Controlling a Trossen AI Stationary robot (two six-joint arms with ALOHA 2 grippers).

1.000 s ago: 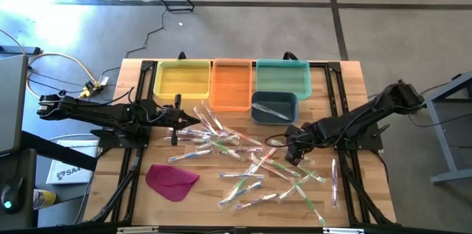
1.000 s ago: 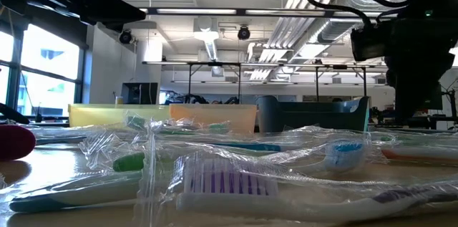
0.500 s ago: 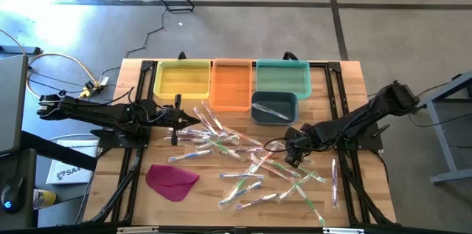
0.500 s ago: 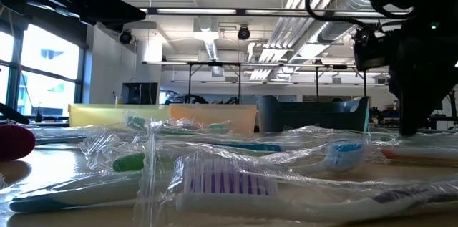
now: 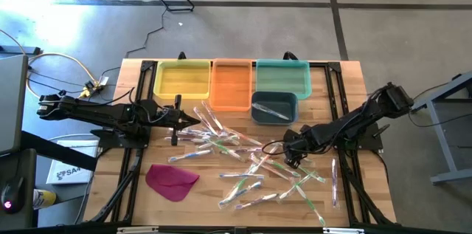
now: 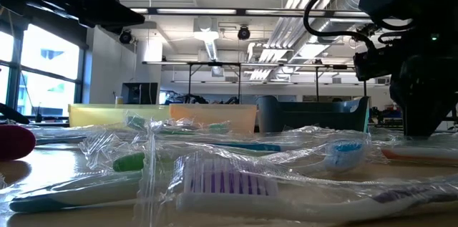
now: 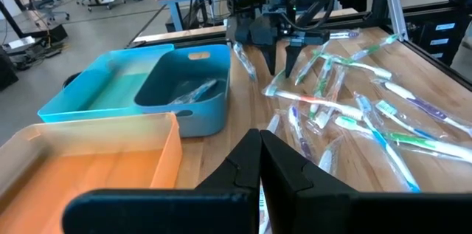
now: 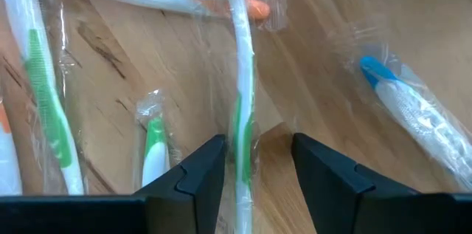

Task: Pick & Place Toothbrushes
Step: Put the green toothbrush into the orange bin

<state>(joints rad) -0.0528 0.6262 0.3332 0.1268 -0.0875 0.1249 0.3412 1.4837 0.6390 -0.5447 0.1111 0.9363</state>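
Several wrapped toothbrushes [image 5: 243, 153] lie scattered flat on the wooden table, with green, pink, blue and orange handles. My right gripper [image 5: 290, 157] is low over the right part of the pile, pointing down and open. In the right wrist view its fingers [image 8: 210, 164] stand on either side of a green-and-white toothbrush [image 8: 237, 79] that lies on the wood. My left gripper [image 5: 193, 122] hovers at the pile's left edge, shut and empty [image 7: 259, 142]. My right gripper [image 8: 254, 145] straddles the green-and-white toothbrush's handle [image 8: 240, 127] from above, with the fingers across it. The wrapper runs close beside one finger. I cannot tell whether that finger touches it. The toothbrush lies flat on the table.
Yellow [image 5: 182, 79], orange [image 5: 231, 83] and teal [image 5: 282, 77] bins line the far edge. A small dark blue bin [image 5: 273, 107] in front of the teal one holds a wrapped toothbrush. A magenta cloth-like piece [image 5: 172, 181] lies near the left. Black rails run along both table sides.
My right gripper has come down toward the toothbrushes. The toothbrushes have stayed where they were.
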